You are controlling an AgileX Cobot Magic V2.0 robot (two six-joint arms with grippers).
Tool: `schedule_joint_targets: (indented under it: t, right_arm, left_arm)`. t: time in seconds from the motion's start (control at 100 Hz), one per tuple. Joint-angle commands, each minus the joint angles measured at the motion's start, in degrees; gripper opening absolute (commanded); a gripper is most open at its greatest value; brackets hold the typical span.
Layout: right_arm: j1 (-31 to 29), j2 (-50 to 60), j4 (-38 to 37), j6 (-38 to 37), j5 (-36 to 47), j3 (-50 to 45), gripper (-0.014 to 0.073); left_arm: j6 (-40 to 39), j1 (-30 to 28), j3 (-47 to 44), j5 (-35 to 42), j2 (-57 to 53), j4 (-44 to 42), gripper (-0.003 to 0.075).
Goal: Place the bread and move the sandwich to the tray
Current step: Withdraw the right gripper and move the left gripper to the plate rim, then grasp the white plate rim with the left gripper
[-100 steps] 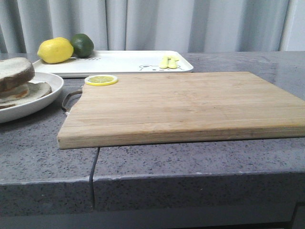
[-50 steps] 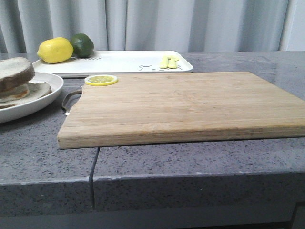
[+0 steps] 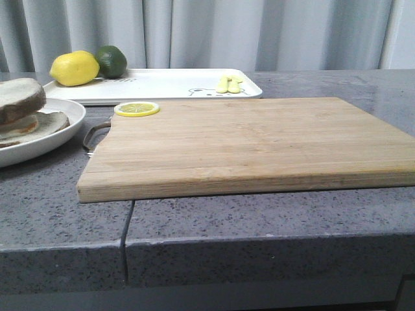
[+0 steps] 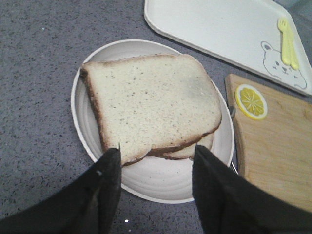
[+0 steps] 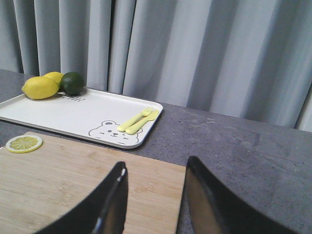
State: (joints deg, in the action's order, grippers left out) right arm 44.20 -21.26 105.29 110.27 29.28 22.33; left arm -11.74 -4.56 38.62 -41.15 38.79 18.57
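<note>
Curtains in grey folds [image 3: 214, 32] are hanging behind the speckled grey stone counter [image 3: 259, 217], where a pale wooden cutting board [image 3: 246, 142] is lying with a lemon slice [image 3: 137, 109] at its corner. The white rectangular bear-printed tray [image 3: 162, 84] is sitting behind it, carrying two lemons [image 3: 74, 68], a lime [image 3: 111, 60] and yellow cutlery [image 3: 229, 84]. The speckled brown-crusted bread [image 4: 151, 105] is topping the sandwich [image 3: 23, 110] on the round white plate [image 3: 45, 139] beside the board. The left gripper [image 4: 156, 153] is hovering half open over it; the right gripper [image 5: 153, 170] is half open above the board. Nothing on the counter is differing noticeably from a second ago.

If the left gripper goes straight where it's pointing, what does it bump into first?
Most likely the top slice of the sandwich. The left gripper is open, its fingers over the near edge of that bread on the plate. How high it hovers is unclear.
</note>
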Motion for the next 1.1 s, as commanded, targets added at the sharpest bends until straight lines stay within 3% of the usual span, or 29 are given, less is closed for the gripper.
schedule_joint_targets:
  t: [0.0,0.2,0.59,1.09]
  right_arm:
    - [-0.2,-0.1,-2.1,-0.1,-1.3,1.4,0.0309]
    - [-0.2,-0.1,-0.7,-0.1,-1.5,1.4,0.0309]
    - [-0.2,-0.1,-0.5,-0.1,-1.8,1.5,0.0309]
    - [-0.2,-0.1,-0.5,-0.1,-2.0,1.5,0.0309]
  left_arm:
    - [-6.3,-1.7,1.5,3.4,-0.1,-1.4,0.0318]
    - [-12.4,-4.7,0.1,4.6,0.9,-2.3,0.0318]
    - [-13.1,-4.7,-1.1,7.5,12.6,0.1,0.0316]
    - [-13.1,-4.7,-1.1,11.4,16.4,-0.6,0.0316]
